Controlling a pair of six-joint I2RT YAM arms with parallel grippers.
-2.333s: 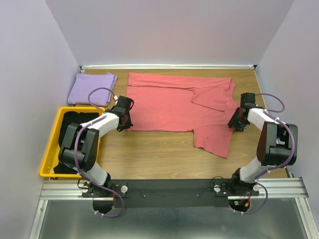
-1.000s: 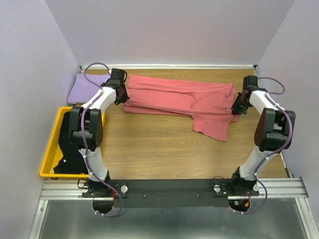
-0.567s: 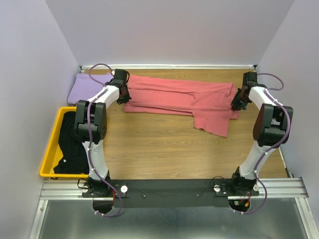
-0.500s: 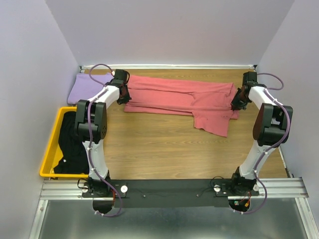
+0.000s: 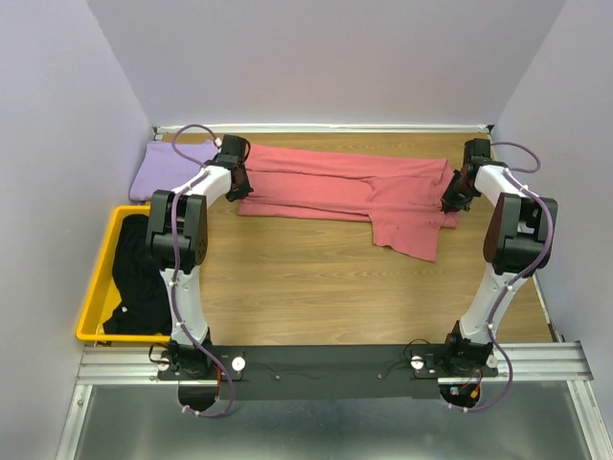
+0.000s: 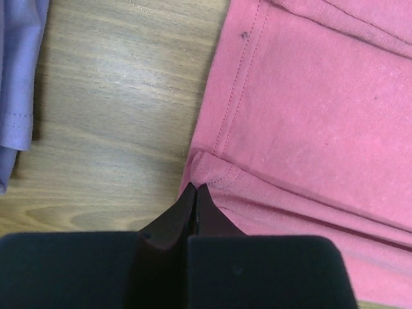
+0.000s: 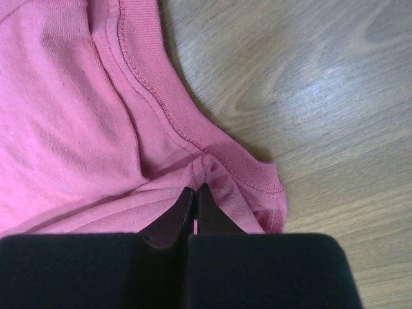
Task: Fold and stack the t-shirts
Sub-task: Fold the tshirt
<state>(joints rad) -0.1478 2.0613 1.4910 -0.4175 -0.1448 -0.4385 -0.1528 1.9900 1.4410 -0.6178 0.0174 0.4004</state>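
Note:
The salmon-pink t-shirt point(image 5: 345, 187) lies folded lengthwise at the back of the table, one sleeve hanging toward the front right. My left gripper point(image 5: 236, 178) is shut on its left edge; the left wrist view shows the cloth point(image 6: 302, 109) pinched at the fingertips point(image 6: 195, 187). My right gripper point(image 5: 452, 196) is shut on its right edge, a fold of cloth point(image 7: 84, 109) bunched at the tips point(image 7: 195, 188). The lavender-purple t-shirt point(image 5: 170, 168) lies folded at the back left, and shows in the left wrist view point(image 6: 16, 77). Black t-shirts point(image 5: 139, 278) fill the bin.
A yellow plastic bin point(image 5: 96, 287) stands at the left edge. Walls close in the table at the back and both sides. The wooden tabletop point(image 5: 306, 278) stretches in front of the pink shirt to the arm bases.
Both grippers carried the pink shirt's near edge toward the back, folding it over itself into a narrow band. In the last half second they barely moved.

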